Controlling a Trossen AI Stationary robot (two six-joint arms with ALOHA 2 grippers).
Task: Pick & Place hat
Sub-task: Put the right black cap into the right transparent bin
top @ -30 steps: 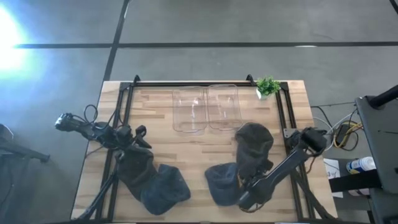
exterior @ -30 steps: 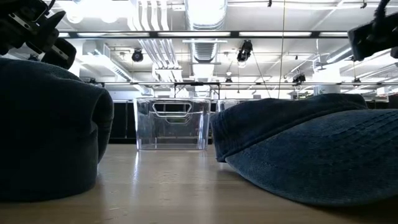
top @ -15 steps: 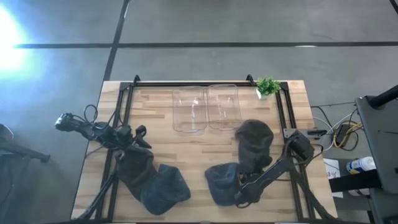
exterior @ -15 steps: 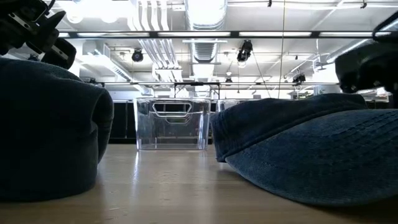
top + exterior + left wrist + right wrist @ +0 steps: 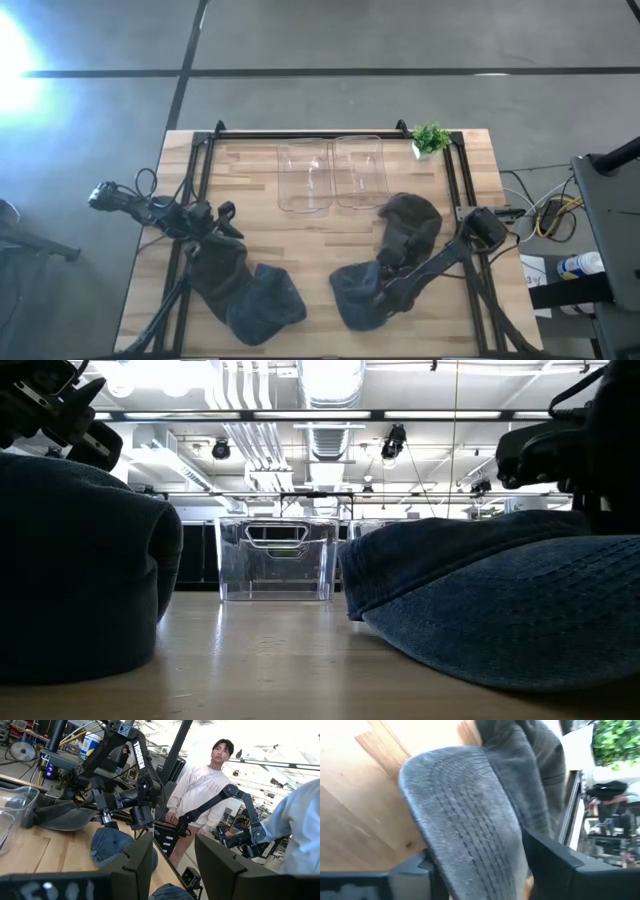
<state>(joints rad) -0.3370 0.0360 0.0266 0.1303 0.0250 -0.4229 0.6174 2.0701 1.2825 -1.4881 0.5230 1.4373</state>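
The right gripper (image 5: 383, 297) sits low over the near right part of the table, its two fingers (image 5: 410, 872) spread to either side of the stitched brim of a blue denim hat (image 5: 355, 292); the brim lies between them, and whether the pads press it cannot be told. Just beyond those fingers, a grey hat (image 5: 408, 228) lies crumpled on the wooden table (image 5: 300, 235). The left gripper (image 5: 222, 222) hangs over the left side with its fingers (image 5: 137, 865) parted and nothing between them, above a second dark denim hat (image 5: 245, 288). Farther off, two clear plastic bins (image 5: 332, 172) stand side by side, a small green plant (image 5: 431, 137) at the far right corner. A person (image 5: 200, 795) stands beyond the table.
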